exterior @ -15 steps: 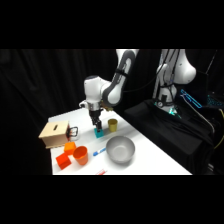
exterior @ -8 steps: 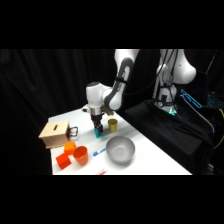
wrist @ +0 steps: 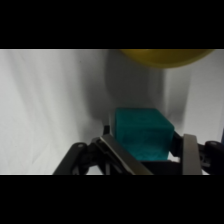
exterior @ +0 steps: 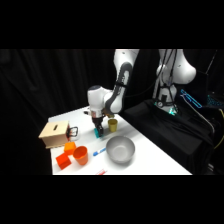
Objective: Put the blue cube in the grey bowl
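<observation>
two fingers of the gripper (wrist: 145, 157) flank the blue cube (wrist: 143, 134); whether they grip it is unclear.

So the arm reaches down from the upper right and the gripper (exterior: 99, 129) sits low over the white table (exterior: 150, 155), right at the blue cube (exterior: 98, 132). Small yellow cup (exterior: 113, 124) just beside it. The grey bowl (exterior: 120, 149) is nearer the camera, with a thin blue stick (exterior: 100, 151) beside it. On the left there's a wooden box (exterior: 54, 133), an orange cup (exterior: 80, 154) and an orange-red block (exterior: 63, 160).
</observation>
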Controlling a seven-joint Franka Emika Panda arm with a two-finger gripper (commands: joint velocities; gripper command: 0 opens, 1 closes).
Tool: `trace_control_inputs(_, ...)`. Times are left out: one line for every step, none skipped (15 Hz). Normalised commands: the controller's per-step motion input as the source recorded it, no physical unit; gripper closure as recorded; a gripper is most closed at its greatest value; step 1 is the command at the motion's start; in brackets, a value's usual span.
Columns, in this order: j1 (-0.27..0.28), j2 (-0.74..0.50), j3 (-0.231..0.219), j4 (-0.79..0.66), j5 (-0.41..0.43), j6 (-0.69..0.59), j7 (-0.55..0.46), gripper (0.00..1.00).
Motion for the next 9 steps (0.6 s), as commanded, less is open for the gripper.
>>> trace_control_inputs(-0.005,0.0,-0.015,0.03,-0.119,0.13,0.13,0.51)
trace_control_inputs(0.013,-0.02,-0.038,0.03,-0.138,0.1,0.14,0.59)
trace_control_inputs(0.088,-0.1,-0.121,0.0,-0.18,-0.1,0.23,0.66)
trace_control_inputs(0.085,-0.2,-0.108,-0.05,-0.168,-0.17,0.22,0.71)
trace_control_inputs(0.089,-0.3,-0.102,-0.1,-0.16,-0.25,0.21,0.71)
trace_control_inputs(0.131,-0.36,-0.136,-0.12,-0.187,-0.32,0.23,0.72)
trace_control_inputs(0.13,-0.43,-0.121,-0.15,-0.186,-0.35,0.2,0.74)
trace_control_inputs(0.115,-0.47,-0.097,-0.16,-0.172,-0.36,0.17,0.74)
trace_control_inputs(0.105,-0.48,-0.078,-0.15,-0.163,-0.39,0.15,0.75)
